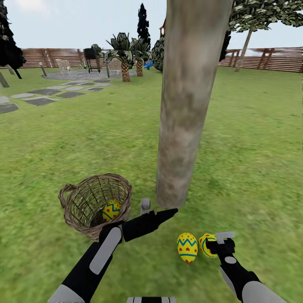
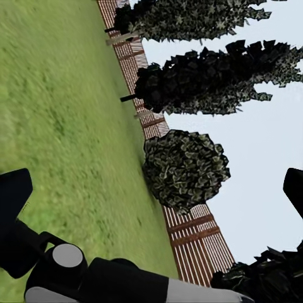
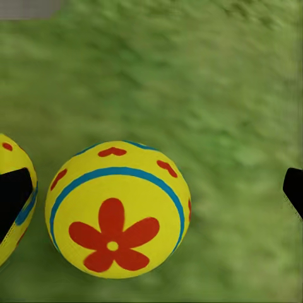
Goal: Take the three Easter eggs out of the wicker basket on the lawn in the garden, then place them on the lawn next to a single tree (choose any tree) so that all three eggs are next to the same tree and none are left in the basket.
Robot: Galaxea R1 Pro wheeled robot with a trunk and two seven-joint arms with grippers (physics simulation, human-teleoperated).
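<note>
You are looking at an open-weave brown wicker basket [image 1: 96, 201], rough and matt. The egg with the red flower [image 3: 117, 208] has a smooth painted shell with a soft sheen; the egg beside it [image 1: 187, 247] and the egg in the basket [image 1: 111, 210] look equally smooth. The tree trunk [image 1: 189, 97] is pale grey-brown, mottled, matt and fairly smooth. The lawn [image 1: 252, 139] is short, mottled matt grass. Your arms show black and grey casings, plastic-looking, smooth and dull. The fence [image 2: 196, 237] is slatted reddish wood; the stepping stones [image 1: 42, 101] are flat grey stone.
</note>
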